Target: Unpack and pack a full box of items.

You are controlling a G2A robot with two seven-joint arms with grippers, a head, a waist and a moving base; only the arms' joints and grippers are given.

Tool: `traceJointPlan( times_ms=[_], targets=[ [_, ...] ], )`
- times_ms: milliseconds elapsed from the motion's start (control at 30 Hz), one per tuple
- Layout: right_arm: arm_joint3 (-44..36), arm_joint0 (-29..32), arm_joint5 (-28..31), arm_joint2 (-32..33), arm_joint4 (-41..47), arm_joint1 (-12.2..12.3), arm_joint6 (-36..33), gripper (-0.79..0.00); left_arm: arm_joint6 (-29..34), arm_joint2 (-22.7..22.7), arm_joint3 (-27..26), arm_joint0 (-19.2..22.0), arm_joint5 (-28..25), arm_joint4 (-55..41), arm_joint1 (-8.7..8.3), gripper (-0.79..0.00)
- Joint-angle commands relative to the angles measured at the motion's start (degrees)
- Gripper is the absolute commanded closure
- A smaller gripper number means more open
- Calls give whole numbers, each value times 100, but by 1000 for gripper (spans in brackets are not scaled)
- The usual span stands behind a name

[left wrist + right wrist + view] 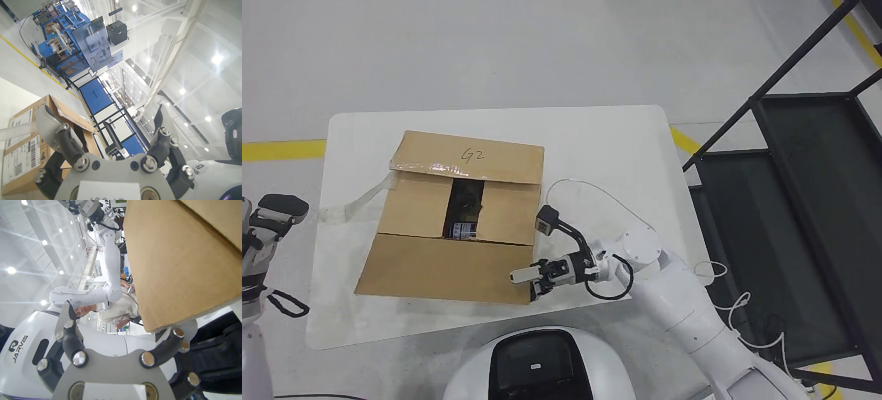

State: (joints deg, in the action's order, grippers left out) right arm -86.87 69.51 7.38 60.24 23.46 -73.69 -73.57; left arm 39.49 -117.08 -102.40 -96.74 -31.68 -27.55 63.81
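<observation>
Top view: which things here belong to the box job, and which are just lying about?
Job: cardboard box, flaps partly open; dark item in its gap; right hand, open, at the box's right edge; left hand, open, beyond the left edge of the table.
Lying about: tape strip left of the box; black rack right of the table.

Probably warehouse: blue storage racks [62,28], yellow floor line [282,150], ceiling lights [216,59].
</observation>
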Motion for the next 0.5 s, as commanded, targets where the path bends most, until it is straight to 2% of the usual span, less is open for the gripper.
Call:
traceJointPlan(
  times_ms=[0,200,267,467],
  targets=[
    [-106,47,92,57,100,16,21,-785,0,0,0,0,0,0,0,-785],
    [-368,96,420,158,215,41,314,-779,0,0,0,0,0,0,0,-785],
    [-389,62,485,148,104,36,581,-763,0,0,0,0,0,0,0,-785],
    [-415,-119,521,-7,-141,-4,1241,-782,0,0,0,0,0,0,0,-785]
  ],
)
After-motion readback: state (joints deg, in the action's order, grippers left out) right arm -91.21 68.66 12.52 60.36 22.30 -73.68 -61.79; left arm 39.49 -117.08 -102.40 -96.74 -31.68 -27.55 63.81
